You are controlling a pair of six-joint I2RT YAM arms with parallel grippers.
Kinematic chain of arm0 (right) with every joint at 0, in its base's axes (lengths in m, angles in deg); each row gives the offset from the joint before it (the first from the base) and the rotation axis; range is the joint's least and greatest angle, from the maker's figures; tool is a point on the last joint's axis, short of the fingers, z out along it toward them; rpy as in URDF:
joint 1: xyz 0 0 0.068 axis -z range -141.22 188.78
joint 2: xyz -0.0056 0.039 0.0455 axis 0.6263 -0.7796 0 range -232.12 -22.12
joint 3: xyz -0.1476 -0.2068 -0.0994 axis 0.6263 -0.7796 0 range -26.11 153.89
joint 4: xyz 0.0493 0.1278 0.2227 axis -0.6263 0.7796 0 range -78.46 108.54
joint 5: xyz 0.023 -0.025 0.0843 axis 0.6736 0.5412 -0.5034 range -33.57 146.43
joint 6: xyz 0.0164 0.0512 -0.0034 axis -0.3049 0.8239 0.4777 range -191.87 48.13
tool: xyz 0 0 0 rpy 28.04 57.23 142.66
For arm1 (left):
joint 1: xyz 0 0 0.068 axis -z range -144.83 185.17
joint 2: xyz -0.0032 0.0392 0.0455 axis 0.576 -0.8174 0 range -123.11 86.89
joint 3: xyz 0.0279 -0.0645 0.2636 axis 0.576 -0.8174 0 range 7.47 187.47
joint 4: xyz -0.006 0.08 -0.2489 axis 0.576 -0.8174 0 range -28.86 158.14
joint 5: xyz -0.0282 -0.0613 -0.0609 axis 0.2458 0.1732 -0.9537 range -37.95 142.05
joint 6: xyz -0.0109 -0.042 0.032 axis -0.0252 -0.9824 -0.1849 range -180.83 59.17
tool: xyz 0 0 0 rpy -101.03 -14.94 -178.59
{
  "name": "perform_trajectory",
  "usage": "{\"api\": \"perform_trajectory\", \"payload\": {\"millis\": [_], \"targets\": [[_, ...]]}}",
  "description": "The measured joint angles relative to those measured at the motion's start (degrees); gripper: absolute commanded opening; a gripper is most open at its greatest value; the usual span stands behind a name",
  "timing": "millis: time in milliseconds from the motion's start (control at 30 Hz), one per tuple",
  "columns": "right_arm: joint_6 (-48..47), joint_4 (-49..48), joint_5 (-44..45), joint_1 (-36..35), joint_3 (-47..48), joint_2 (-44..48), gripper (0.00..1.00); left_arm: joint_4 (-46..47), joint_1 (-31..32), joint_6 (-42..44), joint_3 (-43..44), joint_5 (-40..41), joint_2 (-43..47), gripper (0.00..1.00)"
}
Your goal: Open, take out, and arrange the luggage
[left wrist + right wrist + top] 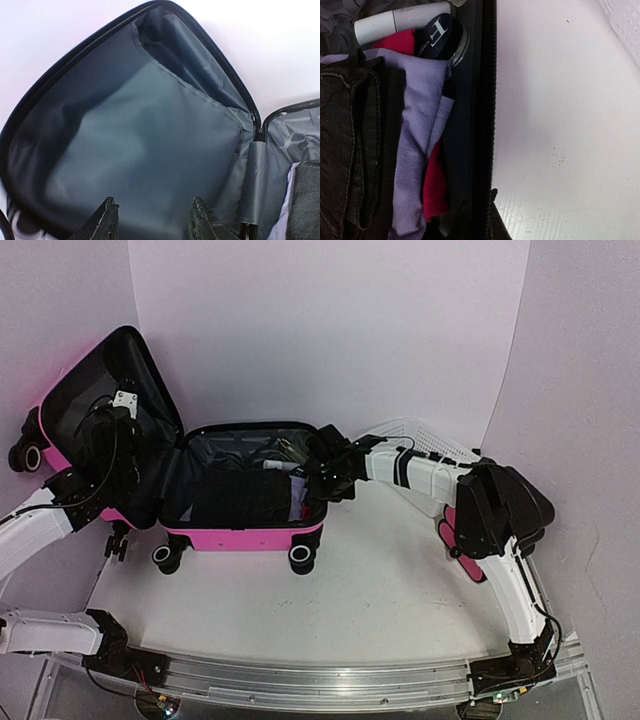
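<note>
right gripper [322, 472]: you've got it clenched tight at the suitcase's right rim, over the packed half. Whether it pinches anything can't be told; the wrist view shows only the zip edge at its tip.
left gripper [152, 220]: fingers apart, nothing between them. It faces the bare dark lining of the lid, close to it or maybe touching.
luggage [245, 535]: pink hard-shell suitcase at table centre-left, lying open on its back, wheels at the near side. Lid [100, 400] is tilted up and back to the left, your left arm against it.
contents: dark denim garment [350, 150], lilac cloth [415, 145] with a red cloth [436, 185] beneath it. A white tube [400, 22] and a round dark jar [442, 40] lie at the far end. All are inside the right half.
white mesh basket [420, 440]: behind your right arm, just beside the case's right end.
pink item [462, 545]: on the table under the right arm, mostly hidden, can't name it.
step: opening is still under way; your left arm is pushing the lid back, with nothing lifted clear.
next move: finish pushing the lid back with the left arm. Then open the right gripper, shift inward over the lilac cloth or denim, then pinch and lift straight up. Keep the left arm bracing the lid so it doesn't drop onto the right arm.
</note>
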Motion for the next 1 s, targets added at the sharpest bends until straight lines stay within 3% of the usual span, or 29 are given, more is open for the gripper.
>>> {"api": "perform_trajectory", "payload": {"millis": [100,300,400,700,1000], "targets": [[0.9,-2.6,-0.8,0.2,-2.8,1.3,0.00,-5.9,-2.2,-4.4,2.3,-2.5,-1.0,0.48],[2.4,-6.9,-2.4,0.6,-7.3,3.3,0.00,-18.0,-2.8,-12.8,7.5,-10.6,-2.9,0.73],[3.3,-9.5,-3.2,0.8,-9.8,4.5,0.00,-26.7,-2.8,-18.1,13.4,-17.4,-4.7,0.81],[4.2,-12.7,-4.3,1.0,-12.9,5.8,0.00,-43.9,-2.8,-28.2,32.7,-33.6,-9.8,0.91],[7.1,-17.3,-5.7,1.2,-18.3,8.4,0.00,-47.6,-3.2,-37.0,29.9,-45.1,-10.1,0.91]]}}
